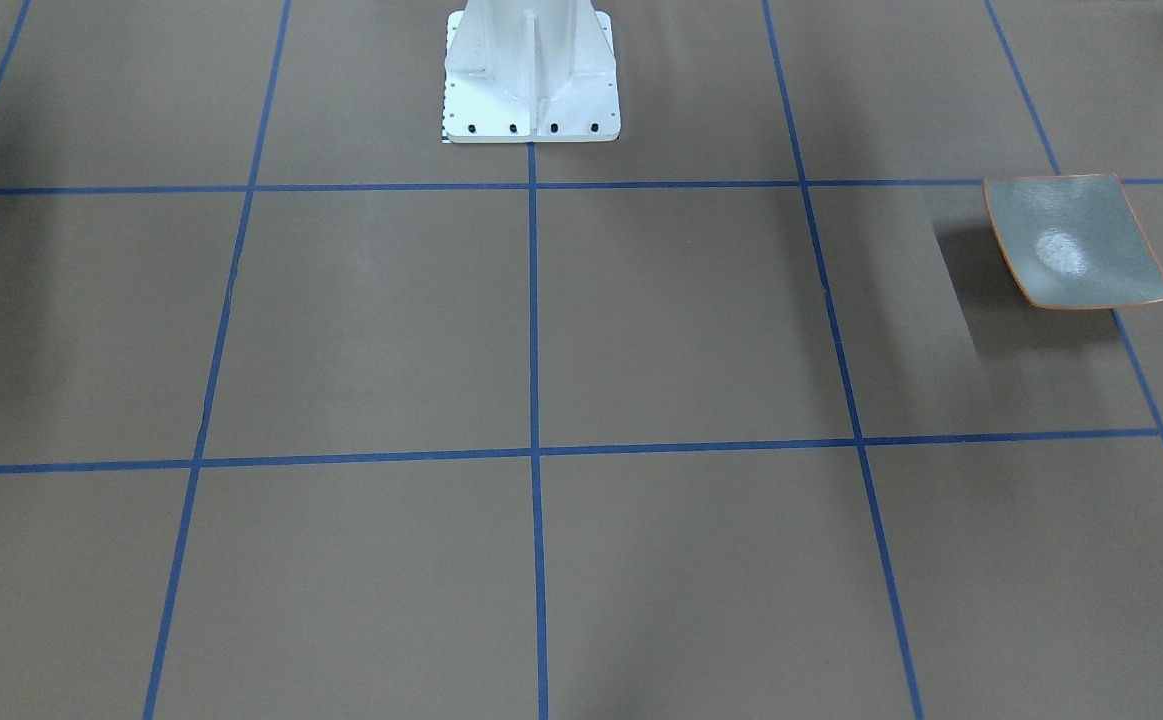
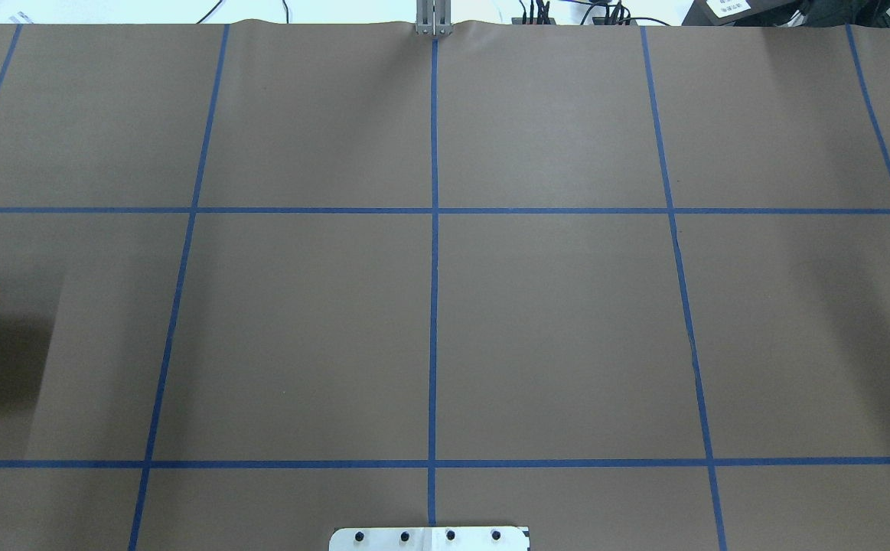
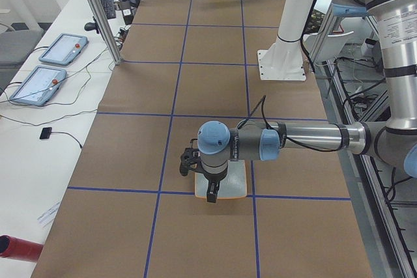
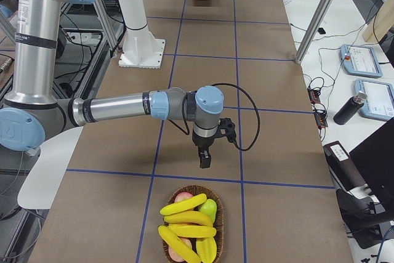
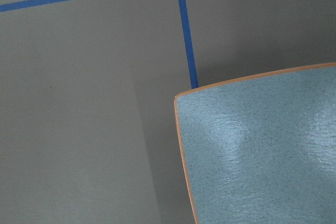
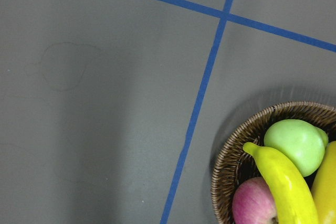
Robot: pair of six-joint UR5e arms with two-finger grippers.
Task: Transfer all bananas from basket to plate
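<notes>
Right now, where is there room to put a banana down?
The plate has nothing on it, though the left gripper hangs above it. The brown squares between the white robot base and the plate are bare too. The basket is crowded: bananas, a green fruit and a pink fruit fill it.

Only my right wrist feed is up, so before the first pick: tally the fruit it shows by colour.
Yellow: 2, a banana and a yellow piece cut off at the frame edge
Green: 1, the green fruit
Pink-red: 1, the pink fruit
Total: 4
</notes>
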